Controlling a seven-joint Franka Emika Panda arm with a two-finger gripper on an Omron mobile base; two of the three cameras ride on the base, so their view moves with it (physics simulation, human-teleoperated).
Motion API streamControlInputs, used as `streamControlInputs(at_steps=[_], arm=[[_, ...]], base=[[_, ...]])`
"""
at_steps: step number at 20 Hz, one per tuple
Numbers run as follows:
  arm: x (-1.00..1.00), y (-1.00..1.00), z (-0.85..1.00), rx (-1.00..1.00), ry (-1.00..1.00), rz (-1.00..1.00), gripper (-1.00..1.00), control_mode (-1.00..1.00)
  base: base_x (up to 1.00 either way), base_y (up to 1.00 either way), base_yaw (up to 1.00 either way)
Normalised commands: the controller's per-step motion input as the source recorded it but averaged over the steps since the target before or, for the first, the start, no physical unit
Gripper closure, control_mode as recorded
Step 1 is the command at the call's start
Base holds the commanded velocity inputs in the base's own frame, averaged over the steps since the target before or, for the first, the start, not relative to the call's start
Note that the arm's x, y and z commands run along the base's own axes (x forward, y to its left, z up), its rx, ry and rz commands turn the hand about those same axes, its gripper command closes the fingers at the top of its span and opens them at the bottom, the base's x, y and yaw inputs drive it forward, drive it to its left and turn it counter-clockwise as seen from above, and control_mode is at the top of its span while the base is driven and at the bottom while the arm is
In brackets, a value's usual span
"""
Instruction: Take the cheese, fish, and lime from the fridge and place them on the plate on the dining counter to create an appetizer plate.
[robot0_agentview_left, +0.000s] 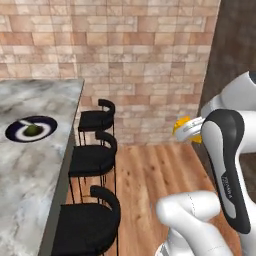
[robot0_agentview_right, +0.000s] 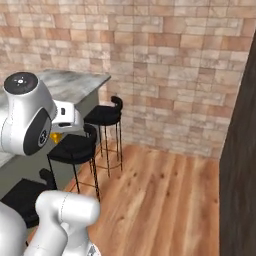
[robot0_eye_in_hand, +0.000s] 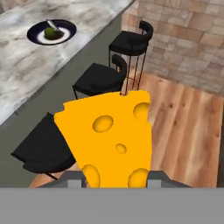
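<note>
one item, a small green round thing that i take for the lime (robot0_agentview_left: 33, 130), lies on the plate (robot0_agentview_left: 15, 131) in the left base view, and the plate rests on the dining counter (robot0_agentview_left: 30, 170), beside the row of black stools (robot0_agentview_left: 90, 160). a pale streak lies on the plate too; it may be the fish, but it is too small to tell. at the right of this view a bit of yellow cheese (robot0_agentview_left: 181, 125) shows beside the white arm, well apart from the plate.

in the right base view the arm hides most of the hand; a small orange piece of the cheese (robot0_agentview_right: 56, 135) shows under it, over the stools (robot0_agentview_right: 75, 147) and just beside the counter edge (robot0_agentview_right: 75, 82).

in the hand view the gripper (robot0_eye_in_hand: 116, 177) is clamped on the cheese (robot0_eye_in_hand: 109, 135), with the wedge standing up between the two finger tips. the plate (robot0_eye_in_hand: 37, 27) with the lime (robot0_eye_in_hand: 52, 33) is far ahead on the counter (robot0_eye_in_hand: 35, 74).

so i judge that the lime is done, the fish is uncertain, and the cheese is held in the air and not yet on the plate.
</note>
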Motion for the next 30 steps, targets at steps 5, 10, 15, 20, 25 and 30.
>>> streamControlInputs(at_steps=[5, 10, 15, 20, 25, 30], arm=[[0.0, 0.0, 0.0, 0.0, 0.0, 0.0, 1.0, 1.0], [0.0, 0.0, 0.0, 0.0, 0.0, 0.0, 1.0, 1.0], [0.0, 0.0, 0.0, 0.0, 0.0, 0.0, 1.0, 1.0], [0.0, 0.0, 0.0, 0.0, 0.0, 0.0, 1.0, 1.0], [0.0, 0.0, 0.0, 0.0, 0.0, 0.0, 1.0, 1.0], [0.0, 0.0, 0.0, 0.0, 0.0, 0.0, 1.0, 1.0]], base=[[0.93, -0.16, 0.49], [0.99, -0.3, 0.48], [1.0, -0.57, 0.43], [1.0, -0.7, 0.38], [1.0, -0.65, 0.35], [1.0, -0.77, 0.33]])
